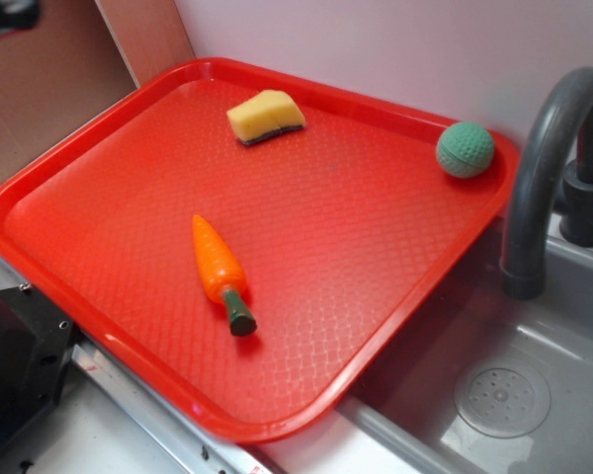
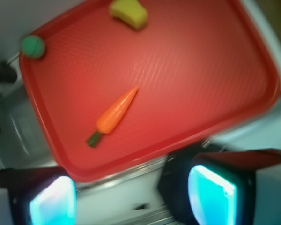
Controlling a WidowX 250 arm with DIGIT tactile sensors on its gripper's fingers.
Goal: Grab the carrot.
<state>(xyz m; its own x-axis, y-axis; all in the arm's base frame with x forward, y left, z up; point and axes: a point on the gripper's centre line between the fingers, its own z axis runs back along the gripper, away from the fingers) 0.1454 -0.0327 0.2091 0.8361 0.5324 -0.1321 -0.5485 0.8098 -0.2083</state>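
Observation:
The orange carrot (image 1: 218, 265) lies flat near the middle of the red tray (image 1: 395, 296), its dark green stem stub toward the front edge. In the wrist view the carrot (image 2: 115, 114) lies on the tray (image 2: 215, 84), tip pointing up right. My gripper (image 2: 133, 197) shows only in the wrist view, which is blurred. Its jaws stand wide apart and hold nothing, with cyan pads (image 2: 210, 194) at the bottom of the frame. It hovers high above the tray's front edge, well short of the carrot.
A yellow sponge wedge (image 1: 266, 116) lies at the tray's back and a green dimpled ball (image 1: 465, 149) in its far right corner. A grey faucet (image 1: 544, 178) and sink basin (image 1: 504, 395) stand to the right. A black block (image 1: 15, 365) sits at the front left.

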